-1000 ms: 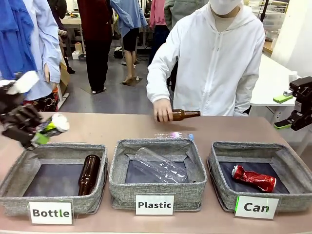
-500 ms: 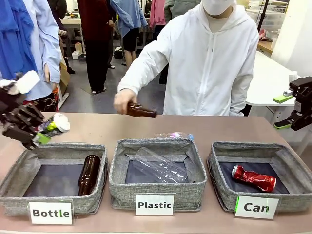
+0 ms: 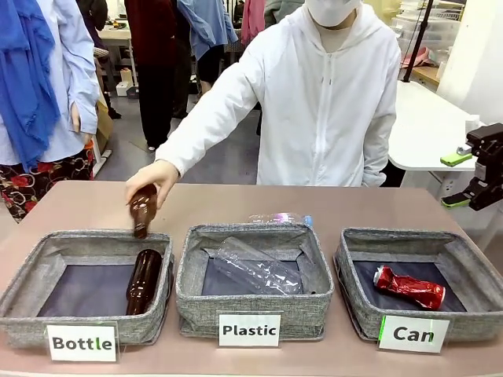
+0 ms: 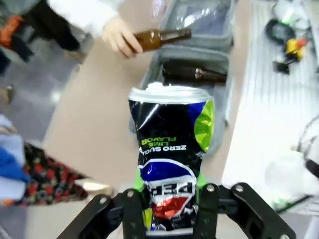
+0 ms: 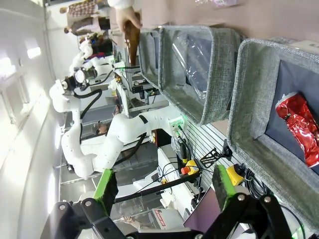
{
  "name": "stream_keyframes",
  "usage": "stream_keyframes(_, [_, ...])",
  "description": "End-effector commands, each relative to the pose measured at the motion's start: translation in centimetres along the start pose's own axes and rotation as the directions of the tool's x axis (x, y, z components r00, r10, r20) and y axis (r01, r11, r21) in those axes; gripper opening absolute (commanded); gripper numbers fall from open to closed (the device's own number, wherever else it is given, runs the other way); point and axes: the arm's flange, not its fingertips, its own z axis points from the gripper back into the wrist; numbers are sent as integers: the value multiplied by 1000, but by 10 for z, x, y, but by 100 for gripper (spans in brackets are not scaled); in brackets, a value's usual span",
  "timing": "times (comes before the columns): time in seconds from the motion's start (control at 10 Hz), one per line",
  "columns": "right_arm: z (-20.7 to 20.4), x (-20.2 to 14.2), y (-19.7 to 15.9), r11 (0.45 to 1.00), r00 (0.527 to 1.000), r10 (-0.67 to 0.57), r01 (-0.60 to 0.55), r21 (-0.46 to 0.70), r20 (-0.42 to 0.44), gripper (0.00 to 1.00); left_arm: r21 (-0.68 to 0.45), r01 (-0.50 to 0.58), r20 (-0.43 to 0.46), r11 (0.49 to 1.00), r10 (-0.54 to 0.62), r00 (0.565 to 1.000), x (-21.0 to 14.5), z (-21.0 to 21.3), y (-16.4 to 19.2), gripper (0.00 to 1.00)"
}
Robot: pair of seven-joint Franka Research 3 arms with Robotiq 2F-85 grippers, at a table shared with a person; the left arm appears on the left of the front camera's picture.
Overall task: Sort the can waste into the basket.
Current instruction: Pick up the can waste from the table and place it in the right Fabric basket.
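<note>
1. Firstly, the front view. Three square grey woven-fabric baskets stand in a row along the table's near edge. The gaps between them are narrow, and bare brown tabletop lies behind.
   - The Can basket, at the right end of the row, holds one crushed red can on its dark floor. Free floor shows on the can's far side.
   - The Plastic basket holds one crumpled clear bottle. A second clear bottle lies on the table just behind its far rim.
   - The Bottle basket holds one brown glass bottle along its right wall. A person's hand holds another brown bottle steeply tilted over the far rim.
   - The right gripper hangs beyond the table's right edge, jaws apart and empty.
2. Next, the left wrist view. The left gripper is clamped on the dark blue-black can, which is glossy dented metal. The can's silver end points away from the gripper, and the table lies far beneath.
3. Lastly, the right wrist view. The right gripper's green-padded fingers stand wide with nothing between them. Beyond them is the Can basket's coarse grey wall, with the red can inside.
</note>
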Motion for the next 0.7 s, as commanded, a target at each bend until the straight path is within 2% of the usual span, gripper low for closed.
stream_keyframes(0.0, [1, -1, 0, 1000, 1000, 20, -20, -7, -1, 100, 7, -100, 56, 995, 99, 993, -42, 12, -6, 38])
stream_keyframes(0.1, [1, -1, 0, 1000, 1000, 20, -20, -7, -1, 100, 23, -181, 75, 983, 179, 981, -67, 19, -16, 38])
stream_keyframes(0.2, [1, -1, 0, 1000, 1000, 20, -20, -7, -1, 100, 23, -154, 123, 988, 150, 981, -82, 23, -34, 38])
stream_keyframes(0.3, [1, -1, 0, 1000, 1000, 20, -20, -7, -1, 100, 32, -174, 123, 984, 169, 978, -89, 22, -40, 38])
stream_keyframes(0.6, [1, -1, 0, 1000, 1000, 20, -20, -7, -1, 100, 25, -163, 89, 986, 161, 983, -82, 20, -38, 38])
